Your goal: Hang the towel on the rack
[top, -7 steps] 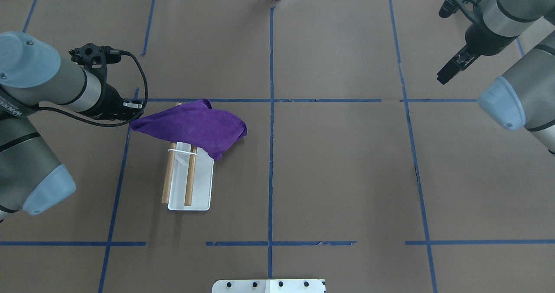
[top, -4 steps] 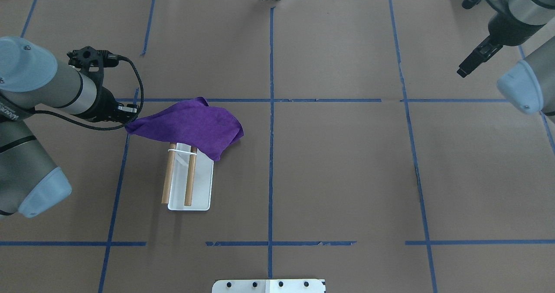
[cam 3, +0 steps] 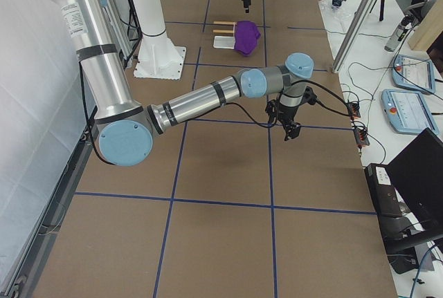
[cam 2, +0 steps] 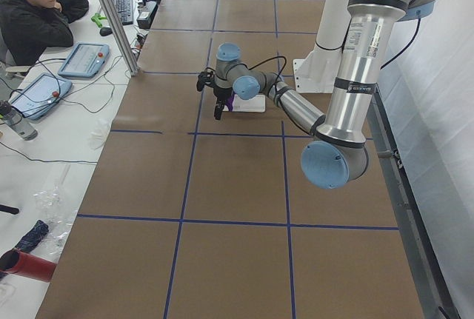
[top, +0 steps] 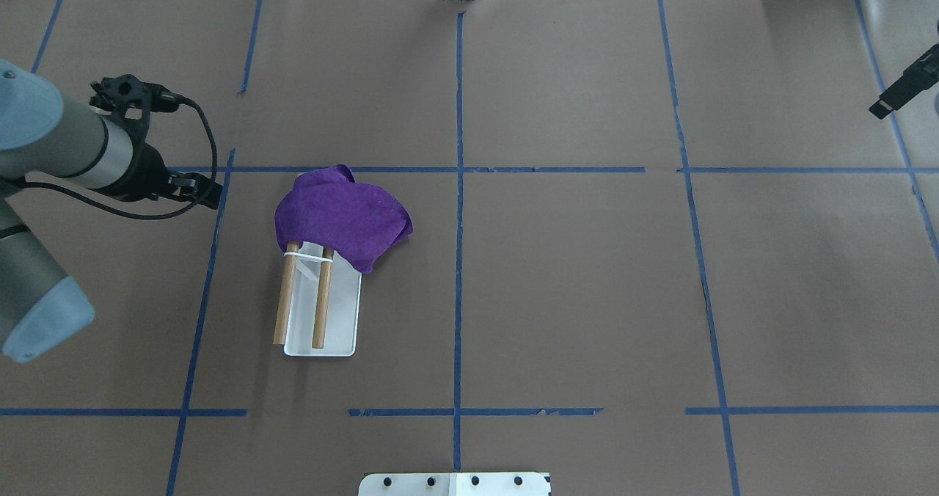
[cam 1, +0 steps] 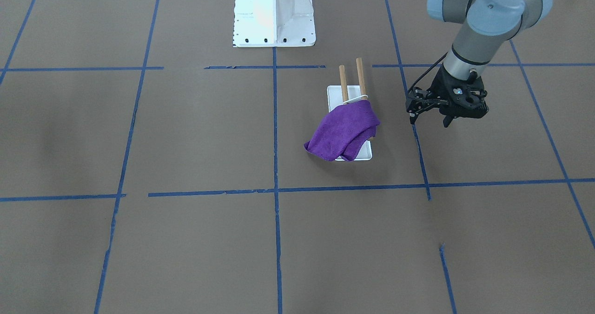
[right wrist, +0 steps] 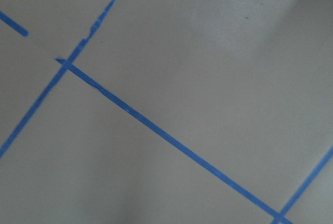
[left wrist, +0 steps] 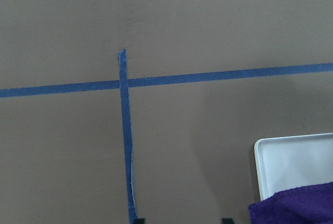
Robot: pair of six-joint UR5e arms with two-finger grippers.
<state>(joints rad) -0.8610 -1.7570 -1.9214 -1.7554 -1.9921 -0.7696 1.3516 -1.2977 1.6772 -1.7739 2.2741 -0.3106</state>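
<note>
1. The towel (top: 341, 213) lay draped over the far ends of the rack's (top: 339, 320) two wooden rods, the ends away from the robot. The nearer rod ends remained bare.
2. A second earlier, the towel's left corner was stretched out and pinched in the left end effector (top: 205, 191). That corner had since dropped, and the cloth sat bunched on the rods.
3. One fold hung past the rack's right side. The front-facing view showed the cloth reaching the white base.
4. The left end effector had drawn back to the left, clear of the towel. Its wrist view showed both fingertips spread apart with nothing between them.
5. The right end effector (top: 891, 100) had withdrawn to the right edge of the top view, well apart from the rack. It was fully open, and nothing was seen in it.
6. The rack's position on the desk was unchanged.
</note>
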